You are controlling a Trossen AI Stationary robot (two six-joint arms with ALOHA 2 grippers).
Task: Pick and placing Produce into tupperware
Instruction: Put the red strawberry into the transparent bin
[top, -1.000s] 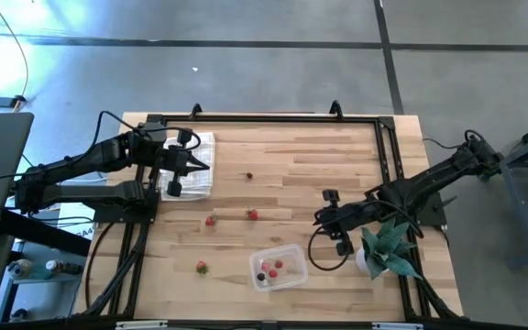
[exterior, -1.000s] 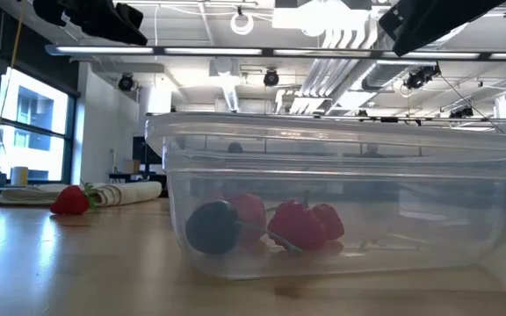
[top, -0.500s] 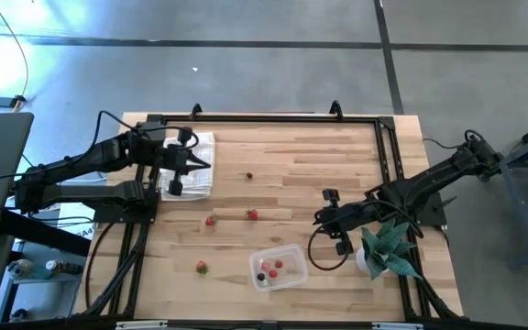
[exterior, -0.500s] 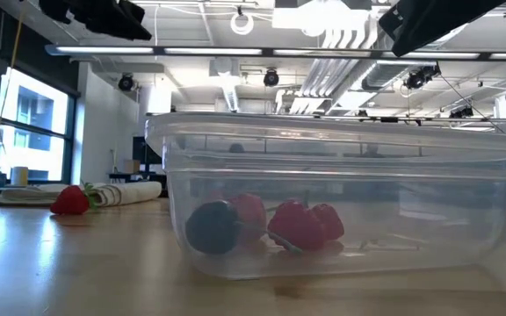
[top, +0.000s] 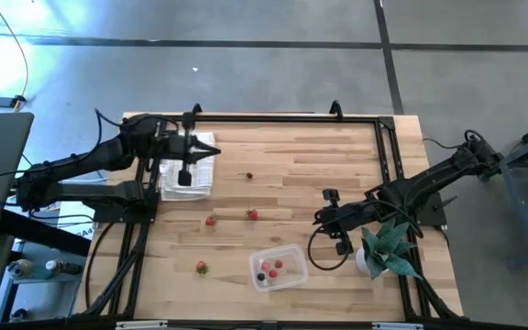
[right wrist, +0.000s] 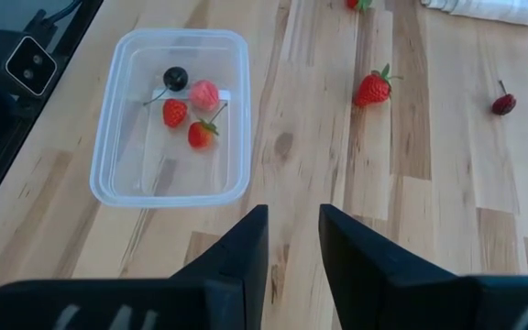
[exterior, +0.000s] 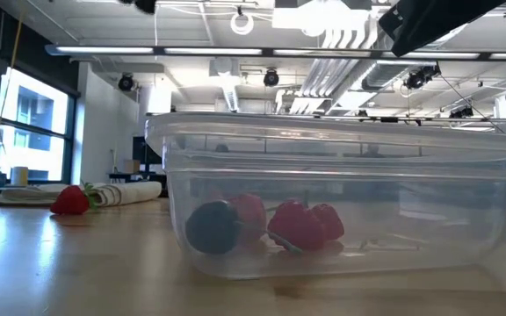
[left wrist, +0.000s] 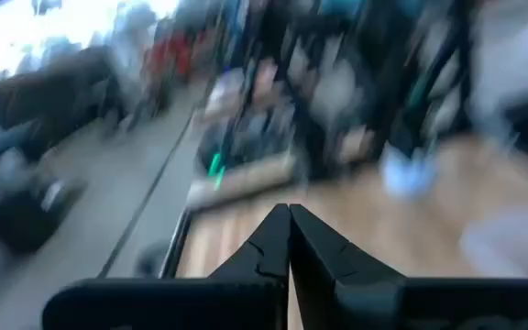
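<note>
As seen from the high view, the tupperware sits near the bench's front edge with several pieces inside, while four pieces of produce lie loose: one red left of the container, two red mid-bench, one dark farther back. Our left gripper hangs over the white cloth, jaws clenched on nothing; our right gripper waits beside the teal plant, jaws parted and empty.

Low view: the clear container wall shows a dark berry and red pieces resting on its floor.

Left wrist view: the fingers meet at their tips.

Right wrist view: a strawberry and a dark cherry lie apart on the boards. We judge these pieces light, soft and easily bruised (the cherry may also roll), so a gentle pinch across the widest part of the body seems best.
</note>
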